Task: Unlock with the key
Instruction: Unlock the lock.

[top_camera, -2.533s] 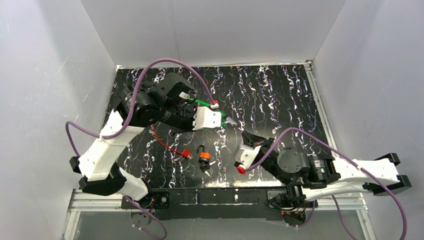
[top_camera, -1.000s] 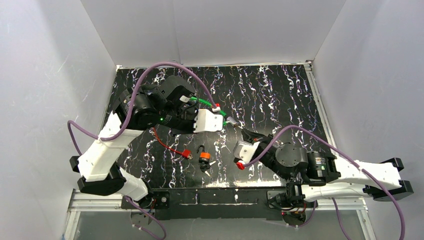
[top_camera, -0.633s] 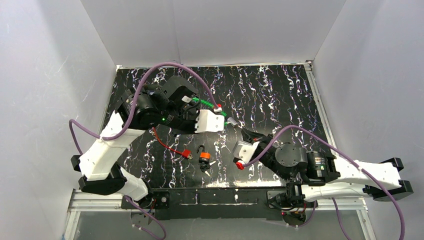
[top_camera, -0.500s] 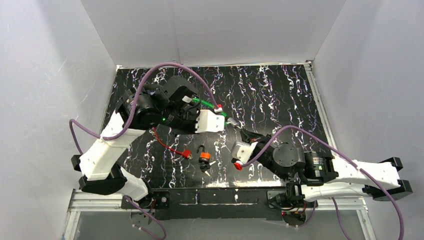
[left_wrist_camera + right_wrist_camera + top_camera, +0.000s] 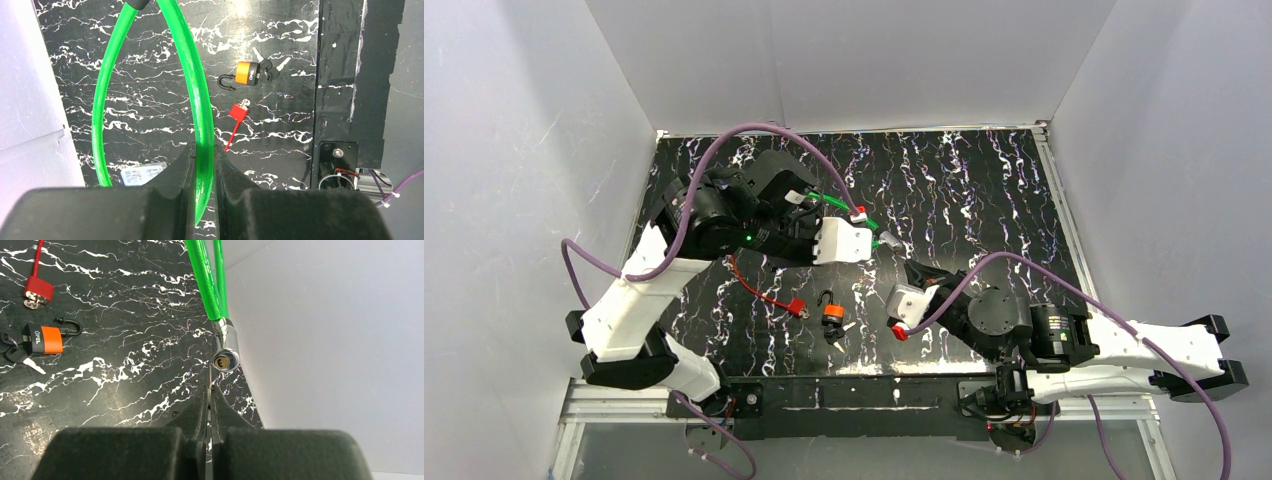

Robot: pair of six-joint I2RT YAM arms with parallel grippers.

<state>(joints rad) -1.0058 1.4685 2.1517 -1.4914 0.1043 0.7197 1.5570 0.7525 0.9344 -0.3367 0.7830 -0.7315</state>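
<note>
- Currently, by my reading: the key-to-keyhole alignment step. The green cable lock (image 5: 200, 125) hangs clear of the tabletop, its cable pinched between the left fingers (image 5: 218, 166). The chrome lock cylinder (image 5: 225, 352) at the loop's end faces the right wrist camera, keyhole (image 5: 220, 362) in view.
- The right fingers (image 5: 207, 407) are pressed together, near the cylinder and just below it in that view, not touching. A thin sliver at their tips may be the key seen edge-on; cannot tell.
- Next move, judged: a fine approach along the keyhole axis, with the blade turned to match the slot. The cable is flexible, so the cylinder may swing off under a push.
- On the tabletop (image 5: 984, 190), well apart from the cylinder: an orange padlock (image 5: 832, 312), shackle apparently open, keys at its body; a red cable lock (image 5: 796, 308) just beside it.
- Tabletop black with white veining; plain white walls (image 5: 844, 60) on three sides.
</note>
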